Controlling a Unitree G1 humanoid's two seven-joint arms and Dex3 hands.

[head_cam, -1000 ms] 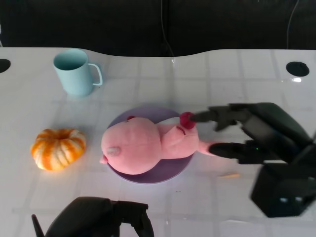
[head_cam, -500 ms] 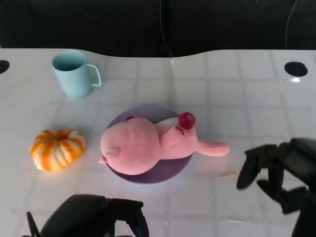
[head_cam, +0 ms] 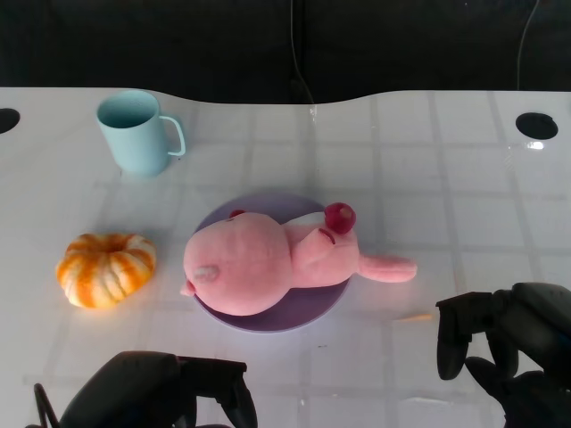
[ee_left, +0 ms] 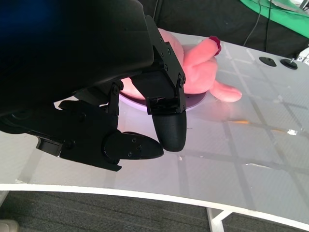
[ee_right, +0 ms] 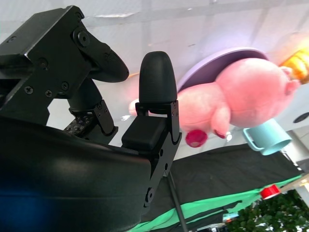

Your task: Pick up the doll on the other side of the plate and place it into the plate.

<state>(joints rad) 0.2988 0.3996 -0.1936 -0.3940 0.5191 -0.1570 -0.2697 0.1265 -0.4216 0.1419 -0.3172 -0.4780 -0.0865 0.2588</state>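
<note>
- Doll (head_cam: pixel 259 266): lies on its side in the plate (head_cam: pixel 308 308), which shows as a purple rim around it. One pink limb overhangs the rim toward the robot's right and rests on the table (head_cam: pixel 428 160).
- Right hand (head_cam: pixel 508 343): a second ago its fingers were at the doll's red-tipped end and limb. It has since pulled back to the lower right edge of the head view and now stands well apart from the doll. Fingers are apart and curled downward; nothing is between them.
- Left hand (head_cam: pixel 156 397): low at the near table edge, clear of the plate, position nearly unchanged. Fingers are loosely bent and hold nothing, as the left wrist view confirms.
- Doll position: unchanged over the last second, so the release left it settled.
- Judgement: placement appears complete; only retreat of the arm remains. The overhanging limb looks unlikely to tip the doll out, since the body sits centred on the plate.
- Bystanders: cup (head_cam: pixel 134 132) at far left and pumpkin (head_cam: pixel 105 268) left of the plate, both untouched.
</note>
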